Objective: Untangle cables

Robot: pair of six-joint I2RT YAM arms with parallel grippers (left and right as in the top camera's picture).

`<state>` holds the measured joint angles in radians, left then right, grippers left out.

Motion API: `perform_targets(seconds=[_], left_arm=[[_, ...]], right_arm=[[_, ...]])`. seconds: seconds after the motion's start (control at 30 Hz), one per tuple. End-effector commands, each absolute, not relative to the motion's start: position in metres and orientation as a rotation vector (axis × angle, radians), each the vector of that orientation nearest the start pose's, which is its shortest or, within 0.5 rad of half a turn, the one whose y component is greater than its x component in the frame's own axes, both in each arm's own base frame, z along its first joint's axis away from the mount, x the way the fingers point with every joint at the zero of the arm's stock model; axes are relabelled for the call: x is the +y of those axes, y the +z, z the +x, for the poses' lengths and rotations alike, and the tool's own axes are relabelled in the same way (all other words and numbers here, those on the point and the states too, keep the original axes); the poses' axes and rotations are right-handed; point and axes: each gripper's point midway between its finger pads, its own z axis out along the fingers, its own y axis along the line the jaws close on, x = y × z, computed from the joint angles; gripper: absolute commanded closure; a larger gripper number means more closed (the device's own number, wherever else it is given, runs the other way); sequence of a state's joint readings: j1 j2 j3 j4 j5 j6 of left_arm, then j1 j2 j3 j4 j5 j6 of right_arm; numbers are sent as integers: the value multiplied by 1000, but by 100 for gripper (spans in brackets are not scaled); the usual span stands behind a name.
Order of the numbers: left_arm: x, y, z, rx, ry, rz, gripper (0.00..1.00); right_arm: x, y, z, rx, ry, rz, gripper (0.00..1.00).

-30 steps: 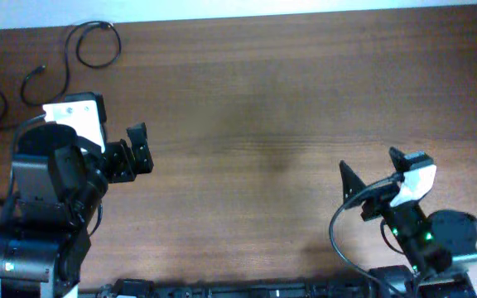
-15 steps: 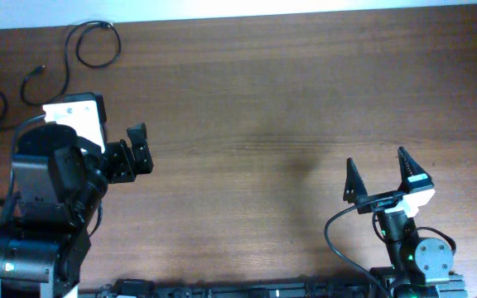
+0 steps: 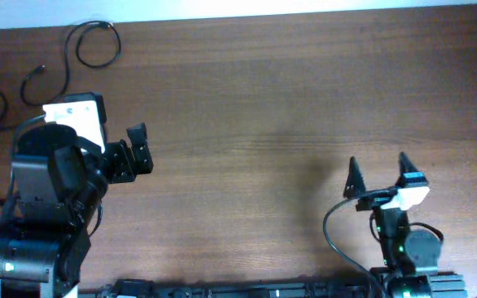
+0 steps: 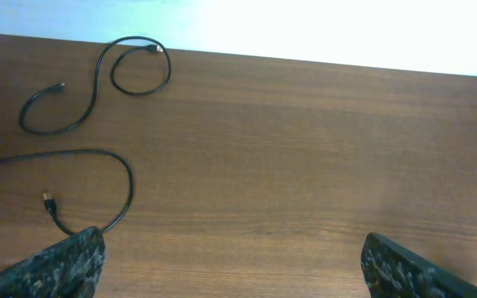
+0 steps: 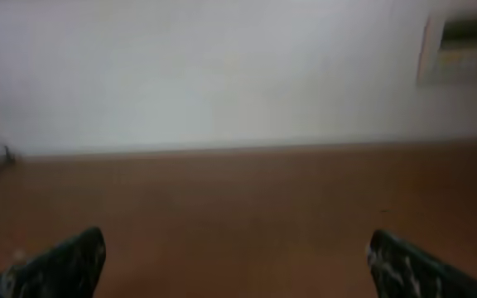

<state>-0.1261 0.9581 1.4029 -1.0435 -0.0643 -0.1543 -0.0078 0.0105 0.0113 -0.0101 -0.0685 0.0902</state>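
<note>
Two arms share one wooden table [image 3: 263,99], and the overhead view alone takes in both: the bulky left arm [image 3: 48,190] at the near left edge and the slimmer right arm [image 3: 400,240] at the near right. The left gripper [image 3: 139,147] points out over the board with its fingers spread and nothing between them. The left wrist view bears this out, its two dark fingertips [image 4: 65,265] sitting wide apart at the bottom corners of the frame over bare wood. The right gripper [image 3: 378,170] is likewise released, its two fingers standing apart and empty. Its own wrist view is blurred, showing brown tabletop, a pale wall and a bit of dark cable at the left edge. Both cables lie in the far left corner, well apart from either gripper. The looped cable [image 3: 119,43] is plain from overhead, while the second cable [image 3: 4,106] is cut off by the frame edge. From the left wrist, the looped cable [image 4: 96,83] and the second cable [image 4: 73,151] lie side by side without crossing.
</note>
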Motion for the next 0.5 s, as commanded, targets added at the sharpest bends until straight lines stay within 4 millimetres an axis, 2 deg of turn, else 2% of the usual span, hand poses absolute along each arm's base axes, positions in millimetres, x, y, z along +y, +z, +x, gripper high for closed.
perform_targets(seconds=[0.0, 0.17, 0.27, 0.47], left_arm=[[-20, 354, 265, 2158, -86, -85, 1], [-20, 354, 265, 2158, -86, -85, 1], [-20, 354, 265, 2158, -86, -85, 1], [-20, 354, 265, 2158, -86, -85, 1]], right_arm=[[10, 157, 246, 1644, 118, 23, 2], [7, 156, 246, 1647, 99, 30, 2], [5, 156, 246, 1648, 9, -51, 2], [5, 155, 246, 1649, 14, -38, 2]])
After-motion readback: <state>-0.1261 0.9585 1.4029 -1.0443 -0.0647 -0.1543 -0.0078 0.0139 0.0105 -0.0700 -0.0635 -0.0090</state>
